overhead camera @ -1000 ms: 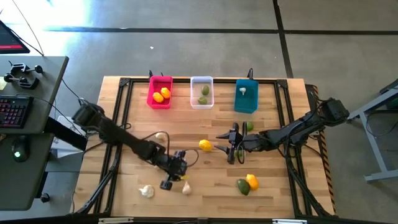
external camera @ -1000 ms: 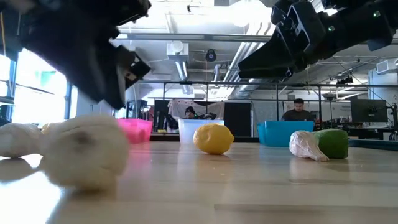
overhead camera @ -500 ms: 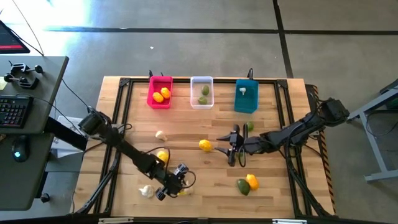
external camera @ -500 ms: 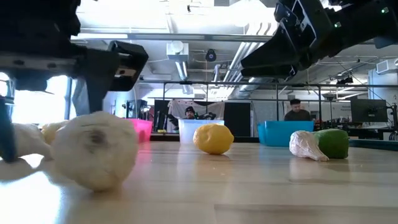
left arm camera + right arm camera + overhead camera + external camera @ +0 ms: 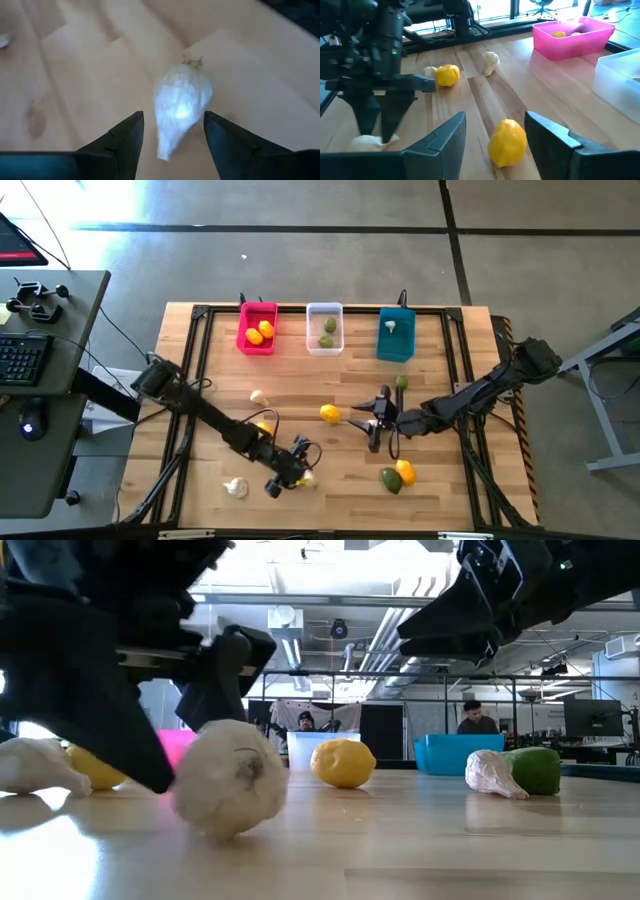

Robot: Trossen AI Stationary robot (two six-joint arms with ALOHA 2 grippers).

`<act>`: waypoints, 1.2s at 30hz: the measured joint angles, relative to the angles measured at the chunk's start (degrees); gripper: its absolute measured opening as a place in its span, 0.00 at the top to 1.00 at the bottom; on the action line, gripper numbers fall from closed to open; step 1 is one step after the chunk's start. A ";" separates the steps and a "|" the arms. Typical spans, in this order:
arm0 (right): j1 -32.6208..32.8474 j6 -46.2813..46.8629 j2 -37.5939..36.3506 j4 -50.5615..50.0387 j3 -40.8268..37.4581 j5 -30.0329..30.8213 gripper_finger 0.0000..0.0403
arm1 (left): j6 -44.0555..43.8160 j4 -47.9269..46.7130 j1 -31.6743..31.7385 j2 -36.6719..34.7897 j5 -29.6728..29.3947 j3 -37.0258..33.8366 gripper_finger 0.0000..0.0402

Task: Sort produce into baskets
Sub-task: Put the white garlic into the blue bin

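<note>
My left gripper (image 5: 292, 476) is open low over the table's near middle. Its two fingers stand on either side of an off-white garlic (image 5: 181, 102) that lies on the wood, with a gap showing on each side. This garlic also shows in the low view (image 5: 230, 780). My right gripper (image 5: 368, 425) is open and empty, above the table, and points at a lemon (image 5: 507, 141) lying just ahead of it. The pink basket (image 5: 257, 328) holds lemons, the white basket (image 5: 324, 328) holds limes, and the teal basket (image 5: 396, 333) holds a garlic.
Loose on the wood are a garlic (image 5: 235, 487) at the near left, a garlic (image 5: 259, 396), a lemon (image 5: 262, 423) under the left arm, a lime (image 5: 400, 383), and a lime (image 5: 389, 480) beside a lemon (image 5: 405, 471). People sit in the room beyond.
My left gripper has moved toward the table's near edge, then a little right, and come down around the garlic. The garlic has shifted a little toward the right and turned about.
</note>
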 joint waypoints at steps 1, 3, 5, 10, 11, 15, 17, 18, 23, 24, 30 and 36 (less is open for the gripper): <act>0.05 0.00 0.00 0.00 0.00 0.23 0.52 | -0.43 0.10 0.59 0.00 -0.23 0.00 0.51; 0.05 0.00 0.00 0.00 0.00 0.31 0.52 | -1.24 0.29 1.82 0.00 -0.20 0.00 0.51; 0.03 0.00 0.00 0.00 0.00 0.31 0.52 | -1.98 -0.10 3.01 0.00 0.37 0.00 0.51; 0.03 -0.14 0.00 0.00 0.00 0.31 0.52 | -0.35 -0.67 4.79 0.00 3.10 0.00 0.53; 0.03 -0.27 0.00 0.00 0.00 0.31 0.52 | 0.32 -0.37 4.88 0.00 3.44 0.00 0.53; 0.03 -0.28 0.00 0.00 0.00 0.29 0.52 | 1.04 0.71 5.39 0.00 6.79 0.00 0.55; 0.03 -0.44 0.00 0.00 0.00 0.29 0.52 | 1.27 0.63 5.39 0.05 6.83 0.00 0.56; 0.03 -0.48 0.00 0.00 -0.02 0.29 0.52 | 1.79 0.91 5.41 0.39 6.81 0.00 0.56; 0.03 -0.72 0.00 -0.02 -0.04 0.27 0.52 | 4.06 4.20 5.41 3.85 5.55 0.02 0.59; 0.03 -0.69 0.00 -0.02 -0.04 0.25 0.52 | 4.06 4.96 5.41 4.26 5.31 0.02 0.60; 0.03 -0.49 0.00 -0.04 -0.04 -0.39 0.52 | 4.15 5.62 5.37 4.48 4.19 0.07 0.71; 0.01 -0.12 0.00 -0.04 -0.04 -2.46 0.52 | 4.13 5.23 5.80 4.45 5.04 0.07 0.96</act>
